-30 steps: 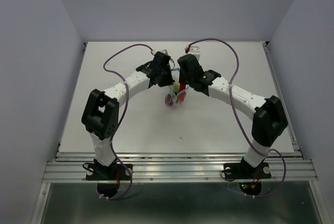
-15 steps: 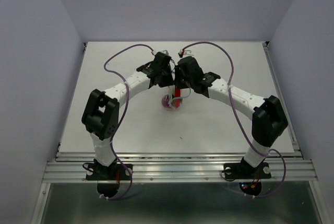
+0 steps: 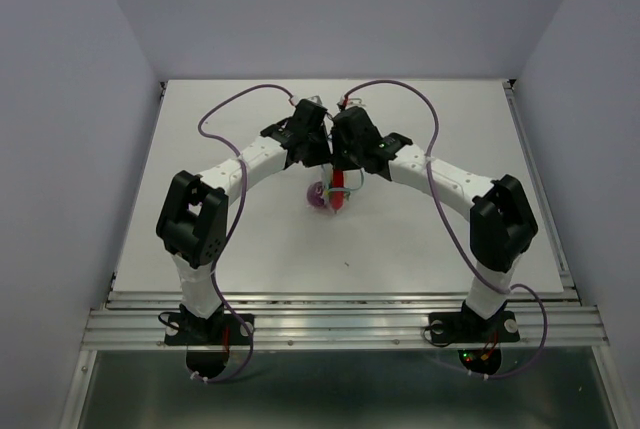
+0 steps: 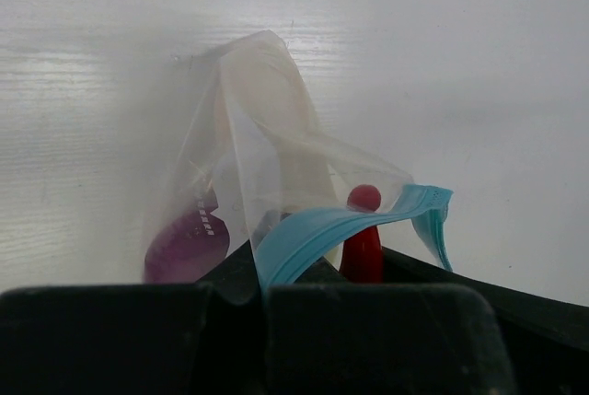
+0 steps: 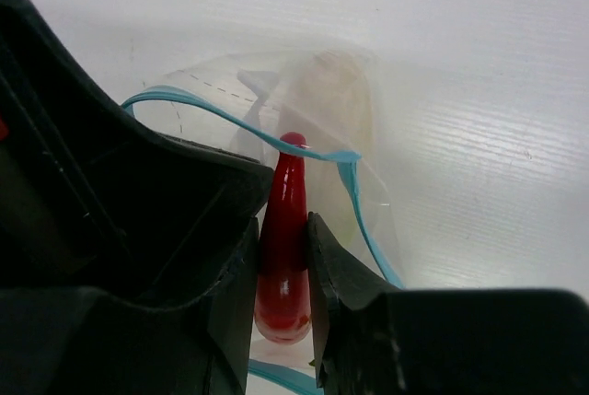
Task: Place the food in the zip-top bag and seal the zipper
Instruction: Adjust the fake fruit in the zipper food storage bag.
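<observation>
My left gripper [image 4: 262, 289] is shut on the light blue zipper [image 4: 322, 229] edge of the clear zip-top bag [image 4: 230, 174] and holds it up off the table, mouth open. Inside the bag hang the dark purple ball [image 4: 179, 243] and the white radish [image 4: 267, 110]. My right gripper [image 5: 283, 229] is shut on the red chili [image 5: 283, 257], gripped around its middle. The chili's tip pokes at the bag's mouth, just over the zipper strip [image 5: 212, 111]. In the top view both grippers meet mid-table above the bag [image 3: 320, 196], with the chili [image 3: 338, 189] between them.
White table [image 3: 250, 239] with a metal rail [image 3: 340, 324] along the near edge and grey walls on three sides. Purple cables [image 3: 215, 119] loop over both arms. A small dark speck [image 3: 347, 265] lies on the table in front of the bag.
The right arm has swung left and brought the chili closer to the bag's mouth. The bag has shifted slightly left while the left gripper stayed still. Both grips are unchanged.
</observation>
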